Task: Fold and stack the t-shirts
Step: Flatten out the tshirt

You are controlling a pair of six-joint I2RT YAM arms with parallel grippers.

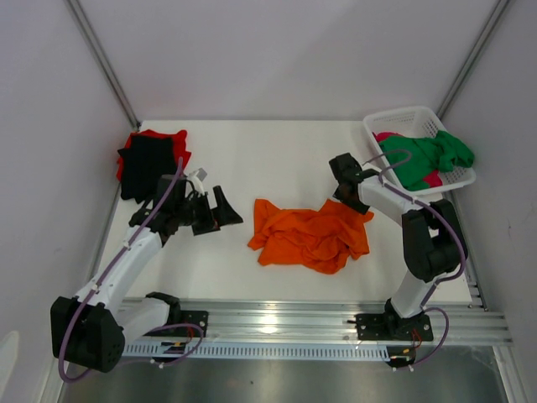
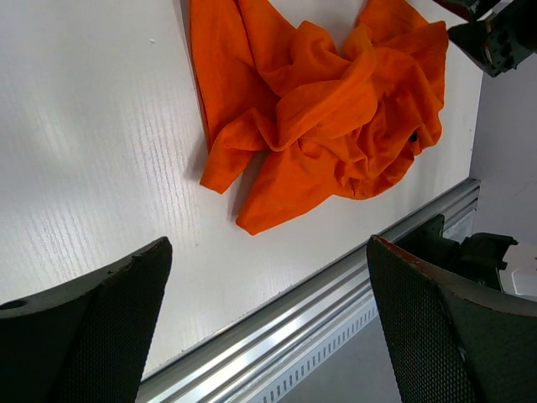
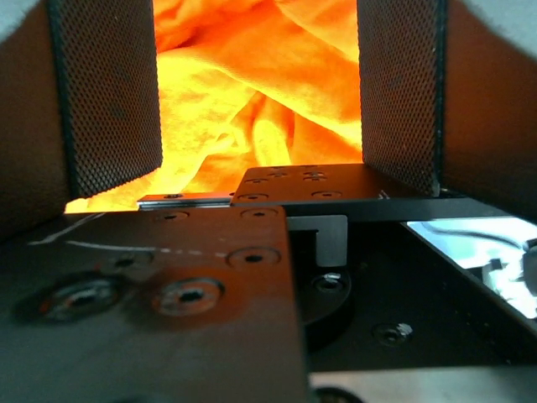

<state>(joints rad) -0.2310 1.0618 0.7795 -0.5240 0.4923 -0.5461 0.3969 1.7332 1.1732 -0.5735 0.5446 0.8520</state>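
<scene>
A bright orange t-shirt (image 1: 309, 237) lies crumpled at the middle of the table; it also shows in the left wrist view (image 2: 327, 109) and between the right fingers (image 3: 252, 101). My left gripper (image 1: 230, 210) is open and empty, just left of the shirt, with its wide-apart jaws (image 2: 267, 252) well above the table. My right gripper (image 1: 346, 190) is open right over the shirt's far right corner, its pads (image 3: 109, 92) wide apart. A folded black t-shirt (image 1: 144, 166) lies on a red one (image 1: 159, 136) at the far left. Green (image 1: 428, 158) and magenta-pink (image 1: 388, 137) t-shirts lie in the basket.
A white lattice basket (image 1: 401, 122) stands at the far right corner. An aluminium rail (image 1: 319, 315) runs along the table's near edge; it also shows in the left wrist view (image 2: 336, 311). Walls close in the table on the left, back and right.
</scene>
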